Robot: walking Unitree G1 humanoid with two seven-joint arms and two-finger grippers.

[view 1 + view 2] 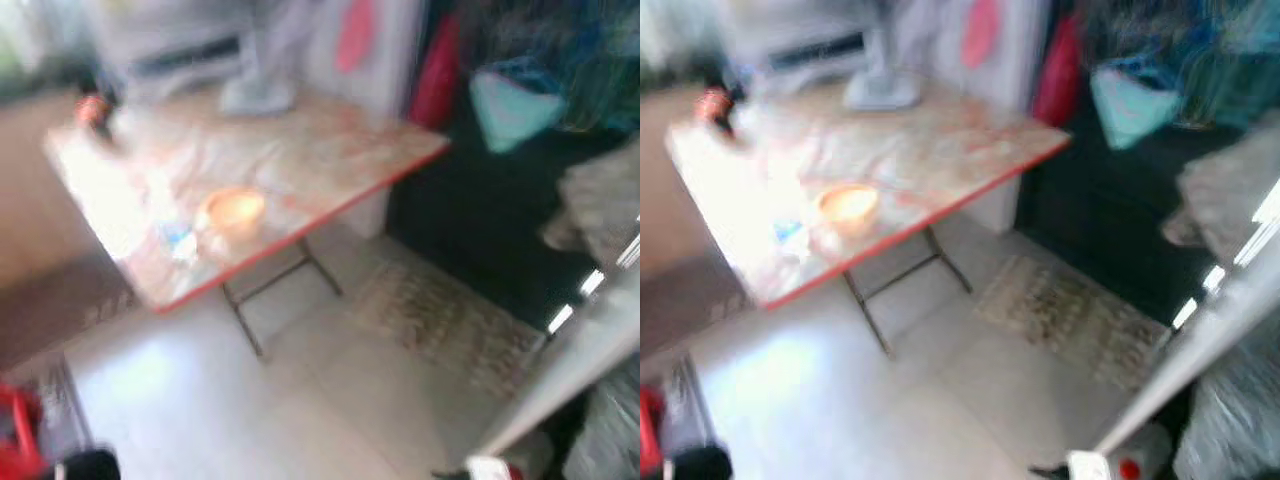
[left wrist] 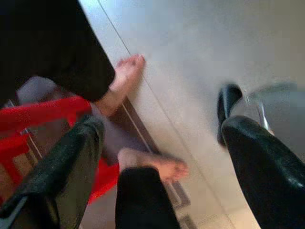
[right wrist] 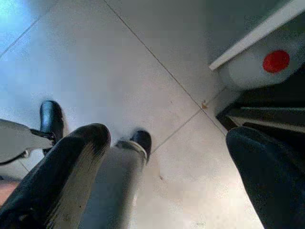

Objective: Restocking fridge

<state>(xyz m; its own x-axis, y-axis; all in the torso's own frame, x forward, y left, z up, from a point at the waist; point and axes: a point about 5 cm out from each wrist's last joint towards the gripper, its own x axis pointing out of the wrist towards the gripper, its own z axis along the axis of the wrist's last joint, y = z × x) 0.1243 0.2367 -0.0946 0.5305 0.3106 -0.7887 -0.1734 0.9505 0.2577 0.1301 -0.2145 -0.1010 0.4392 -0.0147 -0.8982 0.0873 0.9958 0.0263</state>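
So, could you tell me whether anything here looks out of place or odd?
Nothing looks spilled or broken, though the head views are blurred. One oddity: a person's bare feet stand on the tiled floor right by the left gripper, beside a red crate. An orange bowl sits near the folding table edge.

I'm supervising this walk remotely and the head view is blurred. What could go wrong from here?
1. A person's bare feet stand close beside the open left gripper; a step or arm swing might hit them.
2. The orange bowl sits near the folding table's edge; bumping the table could tip it off.
3. The rug ahead might catch a foot.
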